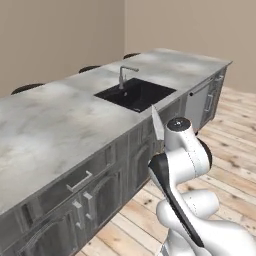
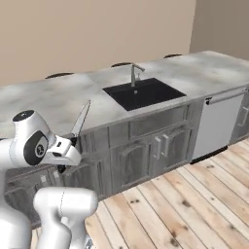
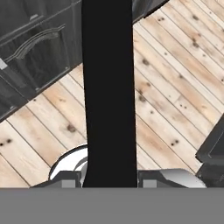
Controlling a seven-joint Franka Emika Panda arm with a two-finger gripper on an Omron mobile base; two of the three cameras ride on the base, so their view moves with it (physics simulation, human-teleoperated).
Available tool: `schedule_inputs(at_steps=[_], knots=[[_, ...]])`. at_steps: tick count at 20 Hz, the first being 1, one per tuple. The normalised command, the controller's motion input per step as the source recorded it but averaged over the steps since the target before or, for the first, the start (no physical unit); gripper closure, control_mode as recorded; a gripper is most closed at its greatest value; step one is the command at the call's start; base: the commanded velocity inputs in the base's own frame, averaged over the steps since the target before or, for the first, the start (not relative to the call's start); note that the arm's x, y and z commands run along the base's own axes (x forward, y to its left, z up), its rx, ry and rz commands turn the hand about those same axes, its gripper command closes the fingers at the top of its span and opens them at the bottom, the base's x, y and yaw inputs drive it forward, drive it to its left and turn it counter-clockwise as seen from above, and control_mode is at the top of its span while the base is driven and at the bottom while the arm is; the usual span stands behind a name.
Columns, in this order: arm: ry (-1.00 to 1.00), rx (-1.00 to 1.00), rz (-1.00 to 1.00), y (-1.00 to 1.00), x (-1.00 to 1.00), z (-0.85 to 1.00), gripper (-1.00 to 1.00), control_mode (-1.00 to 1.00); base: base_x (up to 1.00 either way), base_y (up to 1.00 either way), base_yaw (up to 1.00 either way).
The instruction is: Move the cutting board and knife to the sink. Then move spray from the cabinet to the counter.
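The knife (image 2: 80,119) is gripped by its handle in the gripper (image 2: 67,142), held in the air in front of the base cabinets (image 2: 146,146), out past the tabletop's front edge and short of the sink (image 2: 144,93). Its slim silver blade stands tilted upward, tapering to a point — in the left base view it shows as a pale sliver (image 1: 157,123) rising just beside the arm's wrist. In the hand view the black handle (image 3: 109,87) runs as a broad, flat, matte band from the gripper up to the top edge, with the 2 fingers (image 3: 65,178) closed against its sides.

The tabletop (image 1: 60,120) is grey-white marbled stone, smooth, with a thin edge. Set into it is the sink, a black rectangular basin with a matte finish, and behind it a slim silver faucet (image 1: 122,75) with an angular bent spout. The cabinets are dark grey wood-grain with arched panels on the doors and short silver bar handles; a drawer row runs above the doors. To the right of the sink cabinets sits a flat pale-grey appliance front (image 2: 217,125) with a long bar handle across its top. The floor (image 2: 185,209) is light wooden planks with darker knots — laid diagonally in the views. 3 dark rounded chair backs (image 2: 59,75) show past the tabletop's far edge, against a plain beige wall.
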Motion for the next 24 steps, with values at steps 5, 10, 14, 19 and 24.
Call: schedule_inputs(at_steps=[5, 10, 14, 19, 24], knots=[[0.00, 0.00, 0.00, 0.00, 0.00, 0.00, 1.00, 1.00, 1.00, -0.45, 0.37], [0.00, 0.00, 0.00, 0.00, 0.00, 0.00, 1.00, 1.00, 1.00, -0.57, 0.38], [0.00, 0.00, 0.00, 0.00, 0.00, 0.00, 1.00, 1.00, 1.00, -0.73, 0.38], [0.00, 0.00, 0.00, 0.00, 0.00, 0.00, 1.00, 1.00, 0.99, -0.75, 0.45], [0.00, 0.00, 0.00, 0.00, 0.00, 0.00, 1.00, 1.00, 0.67, -0.95, 0.42]])
